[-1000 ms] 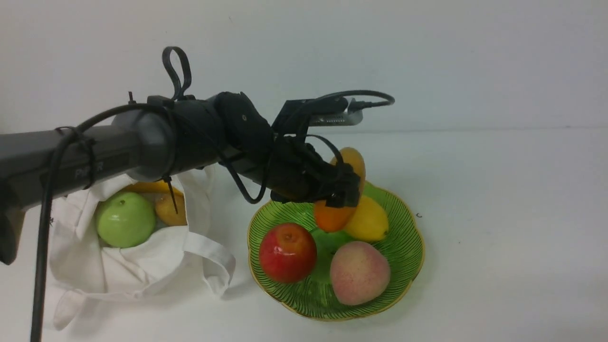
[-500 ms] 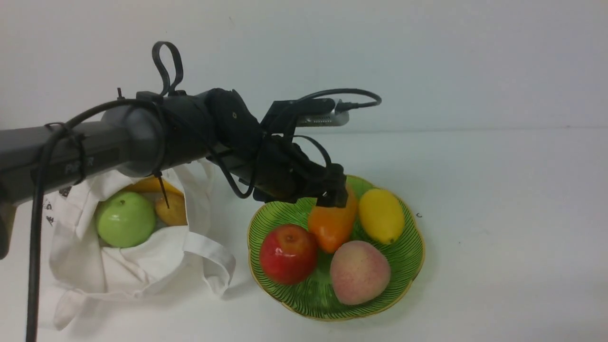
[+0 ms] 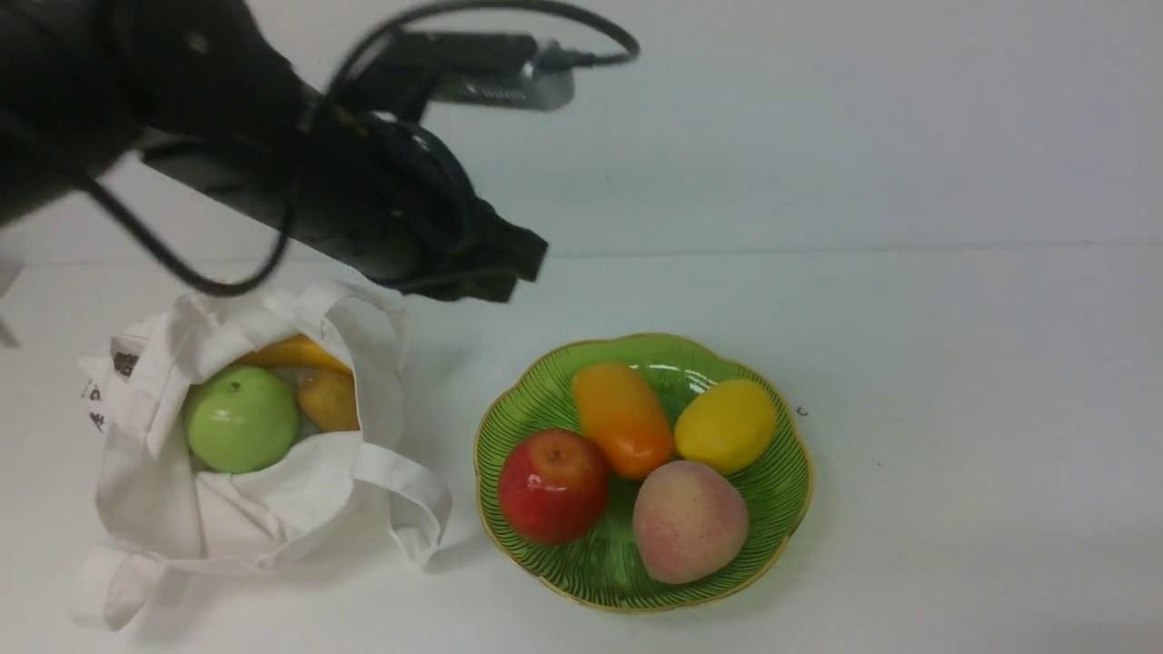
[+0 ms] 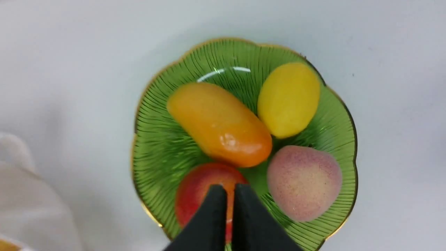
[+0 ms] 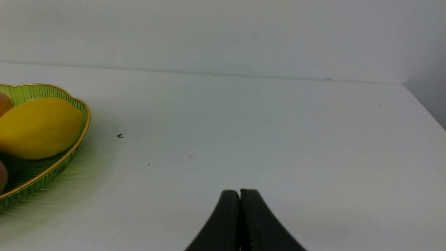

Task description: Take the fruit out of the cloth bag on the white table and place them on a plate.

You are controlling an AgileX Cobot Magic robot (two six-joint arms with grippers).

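Note:
The off-white cloth bag (image 3: 227, 518) lies open at the left of the white table (image 3: 954, 409). Inside it are a green apple (image 3: 241, 430), a yellow-orange curved fruit (image 3: 295, 352) and a small brownish-yellow one (image 3: 329, 400). The green plate (image 3: 545, 400) holds the orange mango-like fruit (image 3: 622, 418), a yellow fruit (image 3: 725, 425), a red apple (image 3: 552, 484) and a peach (image 3: 689, 520). My left gripper (image 3: 527, 259) is shut and empty, raised between bag and plate; in the left wrist view (image 4: 228, 190) it hangs above the plate (image 4: 156, 139) and red apple. My right gripper (image 5: 239, 191) is shut and empty over bare table.
The right wrist view shows the plate's rim (image 5: 45, 174) with the yellow fruit (image 5: 38, 127), a small dark speck (image 5: 120, 136) on the table, the back wall, and the table's right edge (image 5: 425, 108). The bag's strap (image 3: 409, 509) lies close to the plate.
My left gripper let go of the orange mango-like fruit onto the plate, then rose and drew back to the left. The yellow fruit shifted a little.

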